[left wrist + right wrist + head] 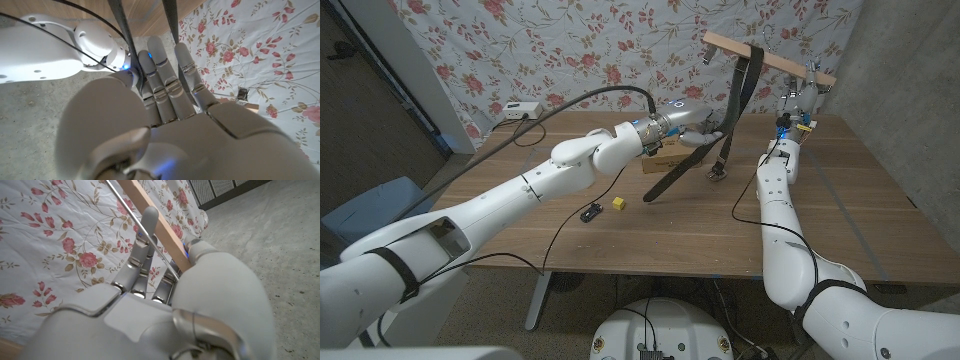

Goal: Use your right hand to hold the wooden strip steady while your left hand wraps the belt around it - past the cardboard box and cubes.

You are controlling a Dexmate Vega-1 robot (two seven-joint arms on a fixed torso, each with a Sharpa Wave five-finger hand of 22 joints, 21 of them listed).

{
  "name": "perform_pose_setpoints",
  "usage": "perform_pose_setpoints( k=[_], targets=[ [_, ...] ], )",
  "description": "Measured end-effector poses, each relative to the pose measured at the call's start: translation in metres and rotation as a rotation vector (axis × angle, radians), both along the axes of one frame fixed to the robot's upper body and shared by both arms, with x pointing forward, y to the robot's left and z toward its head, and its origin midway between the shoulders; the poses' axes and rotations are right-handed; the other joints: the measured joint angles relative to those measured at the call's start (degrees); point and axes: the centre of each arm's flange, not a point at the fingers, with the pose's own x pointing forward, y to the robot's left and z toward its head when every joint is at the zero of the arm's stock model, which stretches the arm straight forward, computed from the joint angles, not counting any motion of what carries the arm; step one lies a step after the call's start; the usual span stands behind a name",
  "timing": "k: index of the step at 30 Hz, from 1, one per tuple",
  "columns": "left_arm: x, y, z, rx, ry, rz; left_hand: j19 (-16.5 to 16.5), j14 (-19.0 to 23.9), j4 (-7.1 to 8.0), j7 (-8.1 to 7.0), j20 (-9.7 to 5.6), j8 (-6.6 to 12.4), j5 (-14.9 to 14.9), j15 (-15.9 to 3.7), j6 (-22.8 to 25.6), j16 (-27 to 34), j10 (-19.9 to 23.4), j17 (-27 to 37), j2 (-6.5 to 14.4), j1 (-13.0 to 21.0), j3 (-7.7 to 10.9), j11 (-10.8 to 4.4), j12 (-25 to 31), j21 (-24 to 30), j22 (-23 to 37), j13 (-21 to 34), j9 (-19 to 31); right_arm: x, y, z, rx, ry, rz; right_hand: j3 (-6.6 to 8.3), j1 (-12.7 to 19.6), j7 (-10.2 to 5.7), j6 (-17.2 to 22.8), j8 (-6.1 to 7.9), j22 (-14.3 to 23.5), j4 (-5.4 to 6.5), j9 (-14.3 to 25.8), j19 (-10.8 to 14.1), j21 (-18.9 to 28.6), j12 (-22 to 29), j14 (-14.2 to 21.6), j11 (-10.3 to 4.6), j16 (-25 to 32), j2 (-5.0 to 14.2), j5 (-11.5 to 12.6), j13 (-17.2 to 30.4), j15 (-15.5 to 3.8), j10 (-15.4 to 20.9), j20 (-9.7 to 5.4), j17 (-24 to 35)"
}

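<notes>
The wooden strip [775, 61] is held up in the air over the table's far right. My right hand [800, 101] grips it near its right end; in the right wrist view the fingers [145, 240] curl around the strip [159, 226]. A dark belt [735, 100] is draped over the strip, and its two strands hang down to the table. My left hand [703, 131] reaches the hanging strands at mid height. In the left wrist view its fingers [167, 75] are closed on the belt.
A cardboard box [667, 155] stands on the table [840, 210] just behind my left wrist. A yellow cube [617, 203] and a small black object [590, 212] lie near the middle. A white box [523, 110] with a cable sits at the far left edge.
</notes>
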Motion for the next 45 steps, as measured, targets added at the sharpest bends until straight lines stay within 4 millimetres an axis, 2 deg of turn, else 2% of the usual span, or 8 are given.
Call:
perform_pose_setpoints(
  k=[6, 18, 20, 21, 23, 30, 45],
  targets=[
    [-0.011, -0.004, 0.01, -0.043, -0.006, -0.054, 0.0, 0.0, 0.14, 0.0, 0.0, -0.21, 0.0, 0.01, 0.0, -0.33, 0.02, 0.0, 0.0, 0.0, 0.14, 0.02, -0.49, 0.22, 0.0, 0.25, 0.28, 0.004, -0.005, -0.007, -0.039, 0.02, -0.019, 0.0, 0.0, -0.01, 0.01, 0.0, -0.15, 0.0, 0.12, 0.0, -0.08, 0.0, 0.0, 0.0, 0.0, 0.0, 0.0, 0.0, 0.0, 0.0, 0.0, 0.0],
    [-0.035, -0.002, 0.056, -0.209, -0.135, -0.121, 0.0, 0.09, 0.14, 0.02, 0.0, -0.48, -0.01, 0.1, 0.24, -0.54, 0.1, -0.06, 0.0, 0.0, 0.14, -0.12, -0.98, 0.44, 0.0, 0.26, 0.55, 0.013, -0.01, -0.015, -0.217, -0.003, -0.051, -0.02, -0.45, -0.51, 0.73, -0.35, 0.21, 0.04, -0.01, 0.0, -0.63, 0.0, 0.0, 0.0, 0.0, -0.45, 0.0, 0.0, 0.0, 0.0, 0.0, 0.0],
    [-0.037, 0.0, 0.062, -0.231, -0.157, -0.123, 0.0, 0.2, 0.14, 0.03, 0.0, -0.5, -0.01, -0.03, 0.25, -0.54, 0.1, 0.0, 0.0, 0.0, 0.14, -0.12, -0.98, 0.44, 0.0, 0.46, 0.55, 0.015, -0.013, -0.018, -0.231, 0.001, -0.055, -0.1, -0.69, -0.51, 0.73, -0.35, 0.22, 0.14, -0.01, 0.0, -1.02, -0.01, 0.0, 0.0, 0.0, -0.69, 0.01, 0.01, 0.0, 0.0, 0.0, 0.0],
    [-0.037, 0.0, 0.063, -0.236, -0.161, -0.123, 0.0, 0.2, 0.14, 0.09, 0.0, -0.64, -0.01, -0.05, 0.31, -0.54, 0.1, 0.0, 0.0, 0.0, 0.14, -0.12, -1.17, 0.44, 0.0, 0.44, 0.55, 0.015, -0.014, -0.019, -0.231, 0.004, -0.055, 0.47, -0.68, -0.51, 0.73, -0.35, 0.22, 0.72, -0.01, 0.0, -1.15, -0.01, 0.0, 0.0, 0.0, -0.68, 0.01, 0.02, 0.0, 0.0, 0.0, 0.0],
    [-0.041, 0.003, 0.076, -0.267, -0.193, -0.125, 0.0, 0.2, 0.14, 0.08, 0.0, -0.69, -0.01, -0.05, 0.32, -0.54, 0.1, 0.23, 0.0, 0.0, 0.14, -0.12, -1.19, 0.44, 0.0, 0.47, 0.55, 0.015, -0.014, -0.021, -0.268, -0.008, -0.058, 0.54, -0.68, -0.51, 0.72, -0.36, 0.21, 0.92, -0.01, 0.0, -1.43, -0.02, 0.0, 0.0, 0.0, -0.68, 0.0, 0.04, 0.0, 0.0, 0.0, 0.0],
    [-0.044, 0.009, 0.099, -0.337, -0.256, -0.12, 0.0, 0.13, 0.14, 0.04, 0.0, -0.91, -0.06, -0.3, 0.36, -0.57, 0.2, 0.27, 0.0, 0.0, 0.14, -0.22, -1.41, 0.64, 0.0, 0.69, 0.78, 0.016, -0.018, -0.03, -0.319, -0.011, -0.06, 0.62, -0.68, -0.5, 0.72, -0.46, 0.18, 1.0, -0.11, 0.0, -1.44, -0.16, 0.0, 0.0, 0.0, -0.68, 0.01, 0.33, 0.0, 0.0, 0.0, 0.0],
    [-0.042, 0.014, 0.139, -0.419, -0.353, -0.057, 0.0, 0.13, 0.14, 0.1, 0.0, -1.56, -0.35, -0.3, 0.52, -0.98, 0.36, 0.26, 0.0, 0.0, 0.14, -0.27, -1.83, 0.86, 0.0, 0.96, 1.05, 0.018, -0.023, -0.033, -0.449, -0.039, -0.059, 0.68, -0.99, -0.51, 0.72, -0.67, 0.18, 1.05, -0.11, 0.0, -1.43, -0.21, 0.0, 0.01, 0.0, -0.99, 0.0, 0.52, 0.0, 0.01, 0.0, 0.0]
  ],
)
